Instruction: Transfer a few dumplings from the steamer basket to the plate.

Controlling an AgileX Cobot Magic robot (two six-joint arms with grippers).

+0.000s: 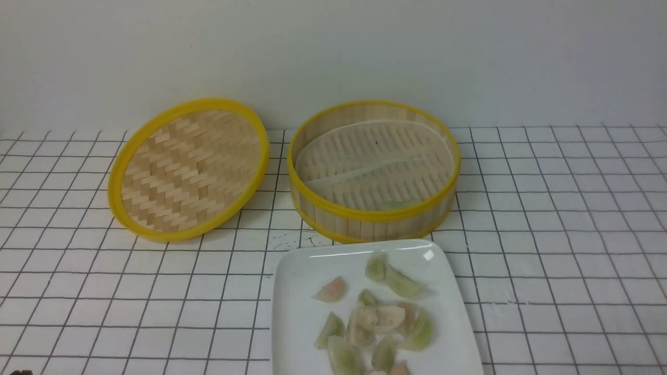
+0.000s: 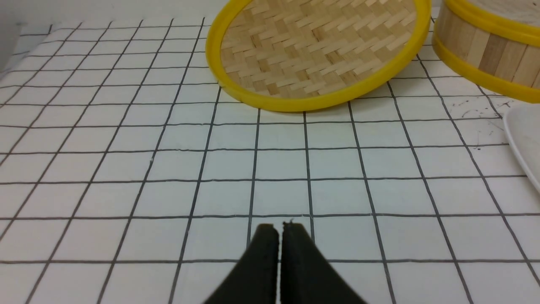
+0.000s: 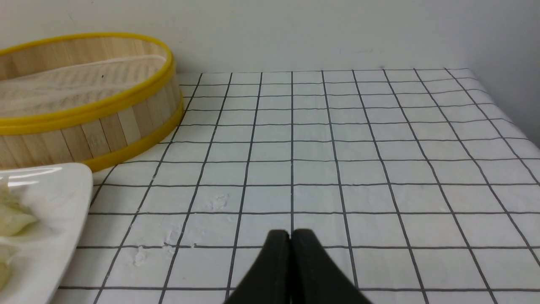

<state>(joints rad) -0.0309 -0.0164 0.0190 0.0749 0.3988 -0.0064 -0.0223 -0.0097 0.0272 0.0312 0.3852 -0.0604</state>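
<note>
On the far left we see our left gripper (image 2: pixel 278 230) in its wrist view, with the two black fingers pressed together and nothing between them, low over the white tablecloth with a black grid (image 1: pixel 78 291). In the front view neither arm shows.

Further right, at the back of the table, the woven lid (image 1: pixel 188 169) with the yellow rim lies tilted, its inner side facing us; its right edge is just beside the steamer basket (image 1: pixel 312 205), but they do not touch.

The steamer basket stands upright in the middle, near the wall. Its whitish liner (image 1: pixel 372 161) is mostly bare; only a pale green shape (image 1: pixel 398 204) shows behind the near rim, and we cannot say surely that it is a dumpling.

Directly in front of the basket, close to its base, is the white square plate (image 1: pixel 294 312), cut by the lower edge of the front view. The dumplings (image 1: pixel 383 317) lie on it: several green and tan ones in a heap, one pinkish dumpling (image 1: pixel 331 289) a little apart on the left, and two green ones (image 1: pixel 396 276) nearer to the basket.

On the right, our right gripper (image 3: pixel 290 234) is clenched too, holding nothing, over the bare cloth beside the plate and the basket.
</note>
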